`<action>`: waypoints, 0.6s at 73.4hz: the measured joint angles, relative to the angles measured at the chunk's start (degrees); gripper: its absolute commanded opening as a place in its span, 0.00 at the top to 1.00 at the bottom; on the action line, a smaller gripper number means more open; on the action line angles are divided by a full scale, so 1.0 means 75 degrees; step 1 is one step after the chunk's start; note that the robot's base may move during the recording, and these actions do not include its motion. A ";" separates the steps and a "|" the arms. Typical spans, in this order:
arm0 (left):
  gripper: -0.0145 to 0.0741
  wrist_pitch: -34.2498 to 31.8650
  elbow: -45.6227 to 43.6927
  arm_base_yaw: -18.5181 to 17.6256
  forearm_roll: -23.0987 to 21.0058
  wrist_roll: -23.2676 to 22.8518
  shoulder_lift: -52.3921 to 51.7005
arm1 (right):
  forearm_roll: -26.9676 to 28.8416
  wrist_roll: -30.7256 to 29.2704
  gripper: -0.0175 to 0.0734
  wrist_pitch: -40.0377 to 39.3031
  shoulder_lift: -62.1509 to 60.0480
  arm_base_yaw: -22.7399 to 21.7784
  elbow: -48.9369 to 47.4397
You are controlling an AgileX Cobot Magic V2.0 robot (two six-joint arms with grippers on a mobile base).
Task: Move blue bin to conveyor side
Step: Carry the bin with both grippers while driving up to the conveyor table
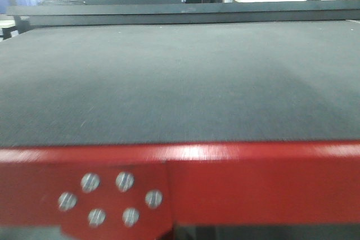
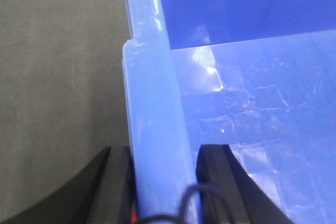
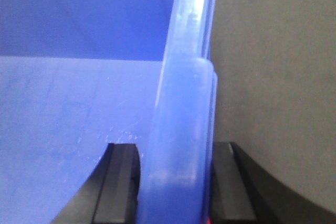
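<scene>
So that the blue bin (image 2: 262, 129) reaches the conveyor (image 1: 180, 82) level, my left pincer (image 2: 165, 187) and right pincer (image 3: 176, 187) clamp opposite rims.

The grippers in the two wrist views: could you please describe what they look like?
Both the left gripper and the right gripper have matte black, angular fingers with flat inner faces. A thin black cable loops at the left one's base; a small red spot shows at each base.

Glossy plastic blue bin (image 2: 262, 129), matt finely textured conveyor (image 1: 169, 77)
</scene>
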 measured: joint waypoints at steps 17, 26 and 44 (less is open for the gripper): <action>0.85 0.0000 0.0000 0.0000 0.0013 0.0000 0.0000 | 0.0000 0.0000 0.89 0.0000 0.0000 0.0000 0.0000; 0.85 0.0000 0.0000 0.0000 0.0013 0.0000 0.0000 | 0.0000 0.0000 0.89 0.0000 0.0000 0.0000 0.0000; 0.85 0.0000 0.0000 0.0000 0.0029 0.0000 0.0000 | 0.0000 0.0000 0.89 0.0000 0.0000 0.0000 0.0000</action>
